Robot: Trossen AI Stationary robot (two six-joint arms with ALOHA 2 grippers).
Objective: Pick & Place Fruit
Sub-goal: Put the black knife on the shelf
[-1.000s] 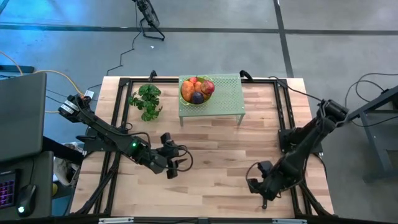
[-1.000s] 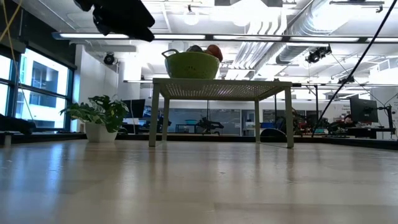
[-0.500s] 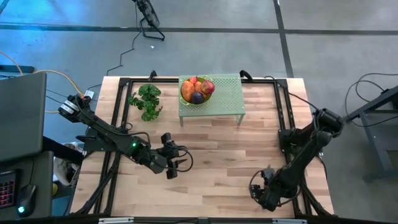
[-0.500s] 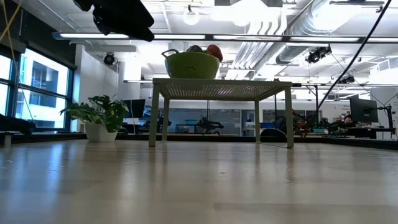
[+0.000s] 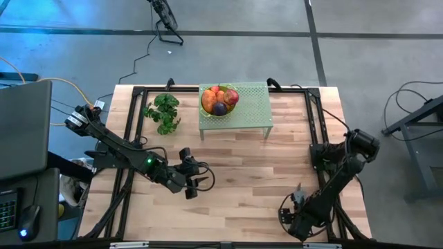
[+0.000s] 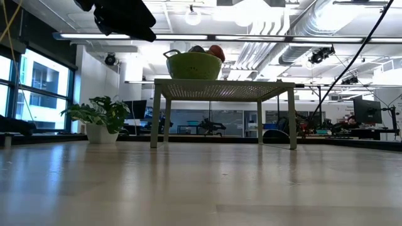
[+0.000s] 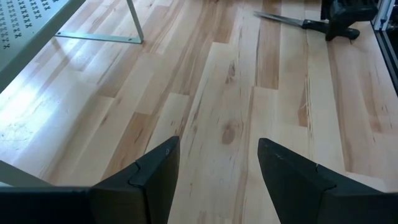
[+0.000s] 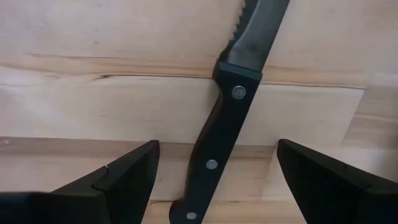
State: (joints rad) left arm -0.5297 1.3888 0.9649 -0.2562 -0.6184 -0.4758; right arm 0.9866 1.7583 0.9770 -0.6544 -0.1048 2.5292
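The fruit, orange, red and dark purple pieces, lies heaped in a green bowl on a small green perforated stand at the table's far middle. My right gripper points down near the table's front right. It is open, a finger on either side of a black-handled knife that lies flat on the wood, and it touches nothing. My left gripper hangs open above the table's left middle, with only bare wood between its fingers.
A small leafy plant stands to the left of the stand. A black frame rail runs around the table's edges. Bare wood lies between the two arms. The left wrist view shows the knife and my right gripper far off.
My right gripper has gone down and toward the table's near edge, rolling a little about its own pointing line, and now stands low over the knife. Its fingers' gap shows no change. The fruit and the bowl have stayed put.
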